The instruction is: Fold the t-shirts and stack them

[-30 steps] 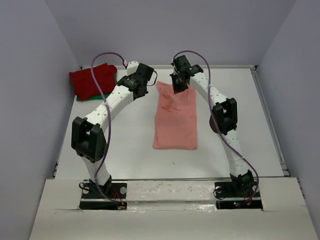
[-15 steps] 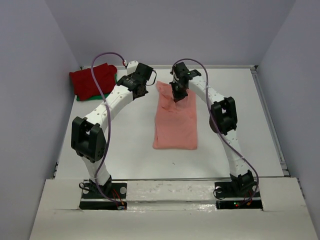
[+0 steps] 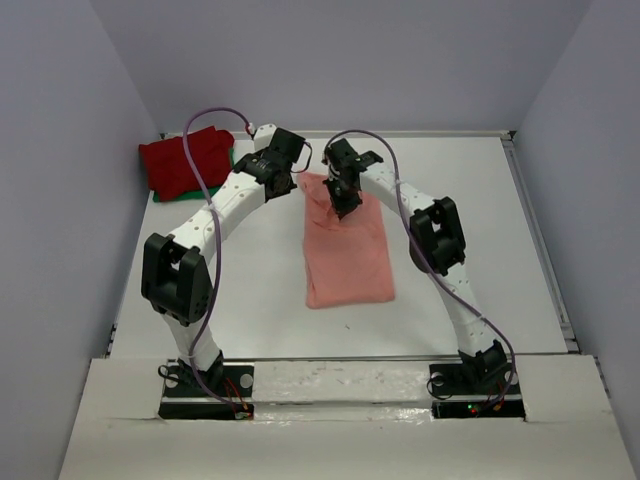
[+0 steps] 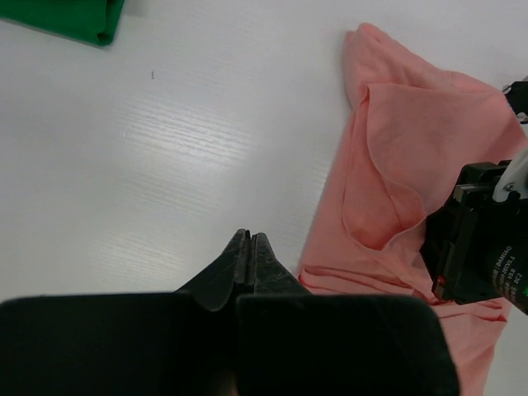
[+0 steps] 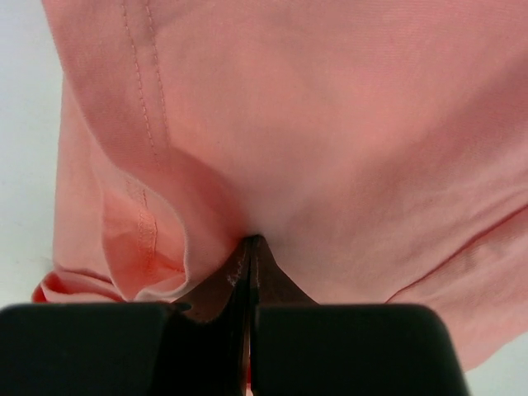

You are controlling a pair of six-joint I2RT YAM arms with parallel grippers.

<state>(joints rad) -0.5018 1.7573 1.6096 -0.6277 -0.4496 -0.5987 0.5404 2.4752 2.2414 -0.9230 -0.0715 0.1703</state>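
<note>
Clearly the right gripper (image 5: pixel 250 241) has its jaws shut and pressing down on the pink shirt (image 5: pixel 330 124), with cloth bunching on both sides of the tips and spreading ahead of them. The left gripper (image 4: pixel 250 236) is closed on nothing, over bare table (image 4: pixel 165 148). The pink shirt lies just to its right, and the green shirt (image 4: pixel 74 16) is well ahead to its left, under the red shirt (image 3: pixel 185 160).
</note>
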